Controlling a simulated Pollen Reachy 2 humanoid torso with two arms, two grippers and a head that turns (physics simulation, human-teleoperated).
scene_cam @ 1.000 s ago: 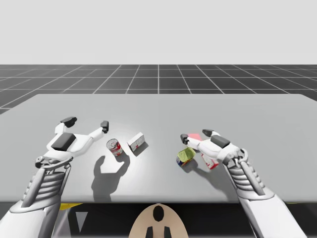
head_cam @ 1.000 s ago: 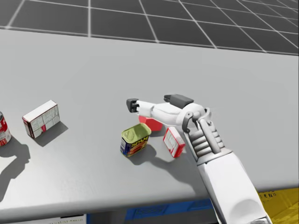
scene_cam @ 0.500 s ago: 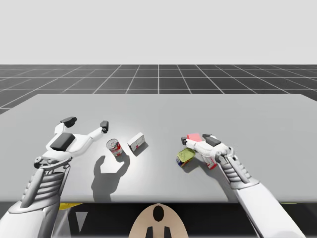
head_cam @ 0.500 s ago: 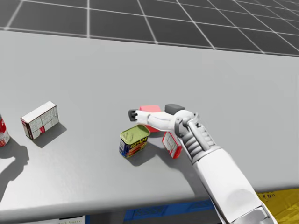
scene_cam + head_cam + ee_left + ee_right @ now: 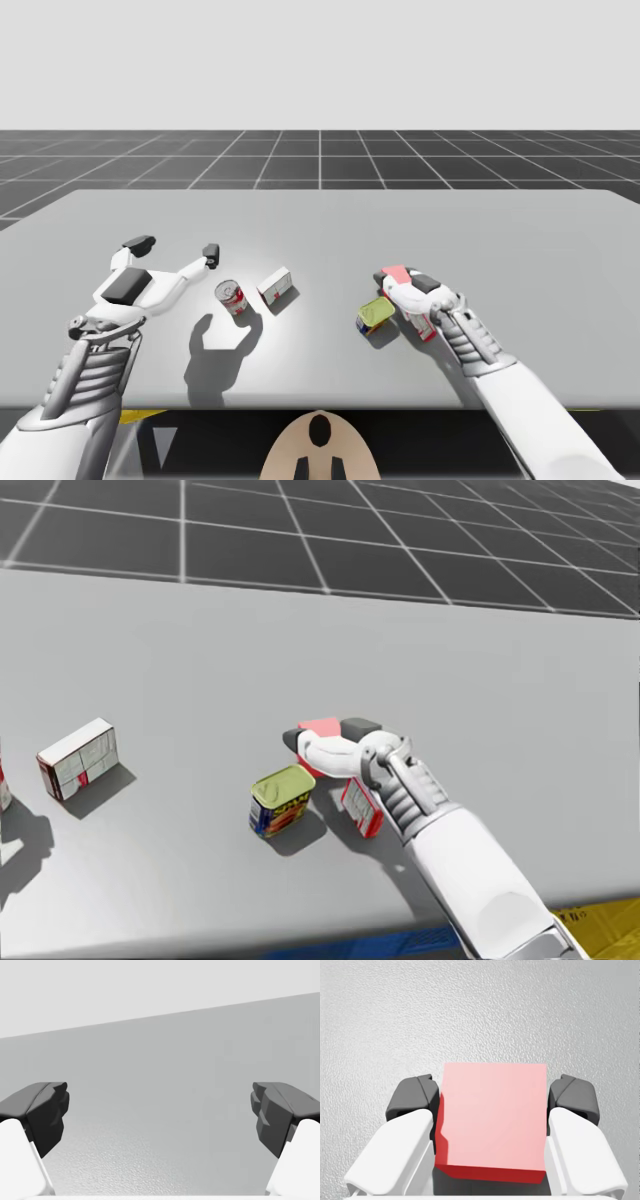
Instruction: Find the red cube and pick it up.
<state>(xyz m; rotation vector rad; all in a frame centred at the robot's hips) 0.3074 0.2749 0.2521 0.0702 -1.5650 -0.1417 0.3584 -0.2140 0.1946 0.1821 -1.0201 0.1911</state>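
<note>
**Kid:** What is changing right now?

**Robot:** I am starting on the left. My left jaws are staying spread wide over the bare desk (image 5: pixel 160 1110), holding nothing. The red-and-white can (image 5: pixel 231 298) and the white box (image 5: pixel 275 287) are sitting off to their side, just as before. The big change is on the right. A second ago my right jaws were hanging open by the red cube (image 5: pixel 492 1120). Now they are closing around it. My head is turning a little too, so the head view is sliding.

**Kid:** Where is the cube?

**Robot:** It is sitting right between my right jaws. Both fingers (image 5: pixel 417 1092) are pressing on its sides, so they are pinching it. It is looking like it is still down on the desk.

**Kid:** What is that meaning for the job?

**Robot:** I am thinking the finding is done and the grabbing is nearly done. Only the lifting is waiting.

**Kid:** Is there room?

**Robot:** The yellow-topped tin (image 5: pixel 281 800) is sitting just beside my right jaws. The small red-and-white box (image 5: pixel 362 807) is lying close under my wrist. Sliding sideways is risking a bump. Ahead of the jaws the desk is lying open to its far edge. Going straight up is looking safest.
</note>
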